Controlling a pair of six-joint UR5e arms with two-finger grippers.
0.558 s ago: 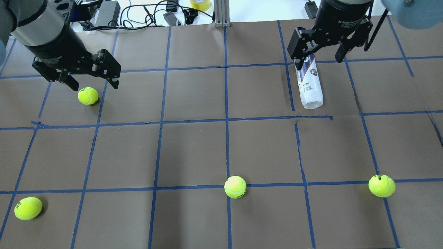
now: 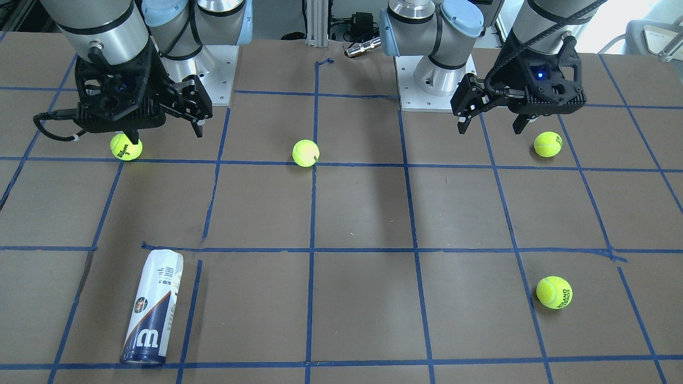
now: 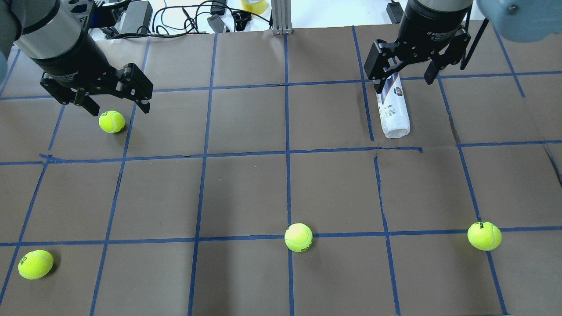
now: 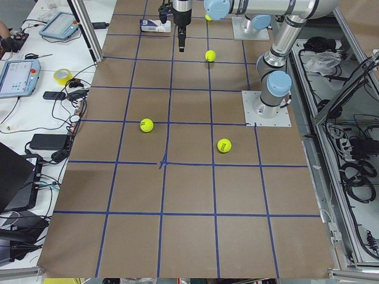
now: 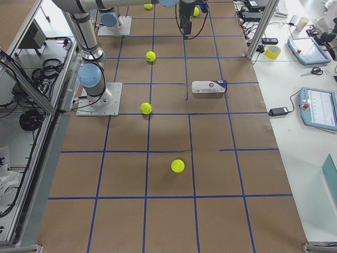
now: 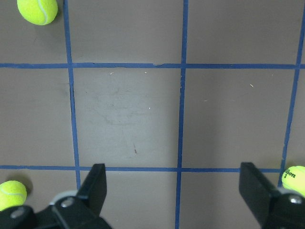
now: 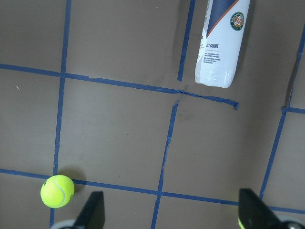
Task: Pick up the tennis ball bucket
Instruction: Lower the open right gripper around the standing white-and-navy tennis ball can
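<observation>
The tennis ball bucket (image 3: 394, 112), a white and navy tube with a white "W", lies on its side on the brown table, far from the robot. It also shows in the front view (image 2: 152, 309) and at the top of the right wrist view (image 7: 221, 40). My right gripper (image 3: 404, 81) is open and empty. It hangs high above the table on the robot's side of the tube (image 2: 166, 135), not touching it. My left gripper (image 3: 118, 109) is open and empty, above bare table.
Yellow-green tennis balls lie at the near middle (image 3: 298, 237), near right (image 3: 484, 235) and near left (image 3: 35, 264). Blue tape lines grid the table. Cables, tape and devices sit past the far edge (image 3: 184, 17).
My right gripper has barely moved, still open. The left gripper, the tube and the balls have not moved.
</observation>
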